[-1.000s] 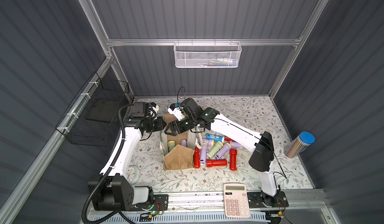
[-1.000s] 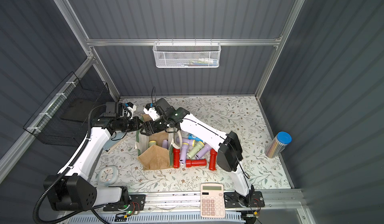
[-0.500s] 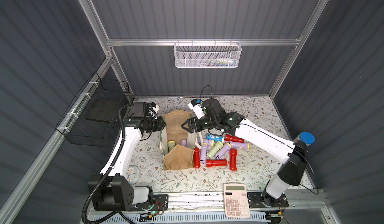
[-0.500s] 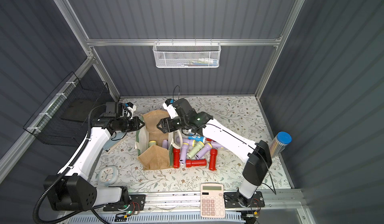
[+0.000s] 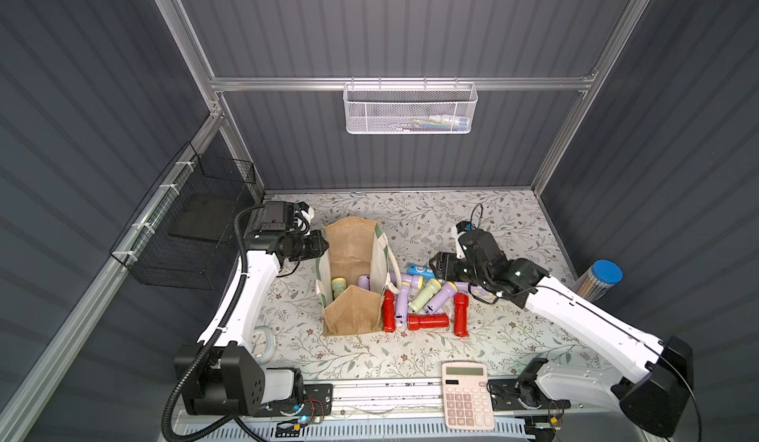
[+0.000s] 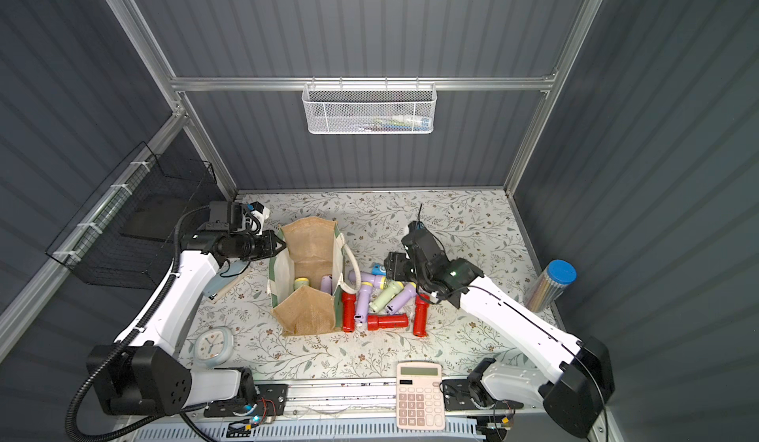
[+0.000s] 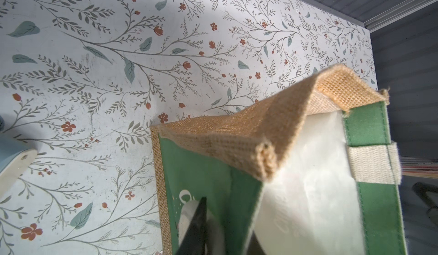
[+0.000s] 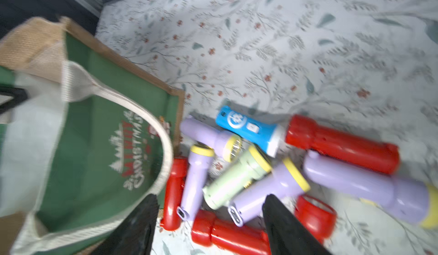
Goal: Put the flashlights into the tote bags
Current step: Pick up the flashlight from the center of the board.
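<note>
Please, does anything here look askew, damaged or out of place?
The tan jute tote bag with green side panels is out of shape: its near end wall creases inward, and the left gripper pinches one side's rim. Beside it, small plastic flashlights lie crossed in a loose heap. Nothing looks broken.

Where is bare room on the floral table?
Bare: the far strip between the tan jute tote bag and the back wall; the front patch between the red plastic flashlights and the pink calculator. Crowded: the flashlight pile beside the bag.
</note>
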### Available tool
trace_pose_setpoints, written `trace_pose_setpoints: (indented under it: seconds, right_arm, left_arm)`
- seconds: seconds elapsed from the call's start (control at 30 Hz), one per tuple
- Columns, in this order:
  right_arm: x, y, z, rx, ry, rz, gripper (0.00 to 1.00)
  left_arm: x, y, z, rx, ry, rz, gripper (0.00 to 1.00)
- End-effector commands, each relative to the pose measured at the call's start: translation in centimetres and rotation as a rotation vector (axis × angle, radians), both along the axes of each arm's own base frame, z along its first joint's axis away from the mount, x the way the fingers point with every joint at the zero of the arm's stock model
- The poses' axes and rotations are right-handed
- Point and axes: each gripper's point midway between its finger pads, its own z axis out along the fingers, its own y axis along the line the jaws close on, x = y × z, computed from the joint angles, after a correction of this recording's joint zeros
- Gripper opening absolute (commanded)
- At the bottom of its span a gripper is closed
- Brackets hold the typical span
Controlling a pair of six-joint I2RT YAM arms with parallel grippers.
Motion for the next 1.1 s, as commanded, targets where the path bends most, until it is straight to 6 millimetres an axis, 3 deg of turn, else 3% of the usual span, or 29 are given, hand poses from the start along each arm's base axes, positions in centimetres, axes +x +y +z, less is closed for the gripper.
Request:
trace_pose_setpoints:
  seconds: [0.0,0.23,0.6,0.83,1.07]
  right_arm:
    - [-2.2,-4.8,-3.9,-0.066,0.089,-0.194,0.72]
    - [-4.2,-7.6,-8.5,-0.071,0.206,-0.299,0.71]
    - [-7.0,-9.4,-12.3,-0.208,0.363,-0.287,0.72]
    - [-5.9,-7.2,-13.9,-0.148,0.371,-0.233,0.70]
    - [-7.0,-6.1,-15.5,-0.148,0.448,-0.160,0.66]
  left_arm:
    - [0.0,0.0,0.2,0.009,0.012,-0.017,0.20]
    - [0.0,0.6,-0.8,0.046,0.043,0.002,0.20]
    - [0.1,0.6,-1.0,0.044,0.044,0.005,0.20]
    - [0.1,0.5,-1.0,0.037,0.044,0.003,0.20]
    - [0.1,0.6,-0.9,0.041,0.039,0.007,0.20]
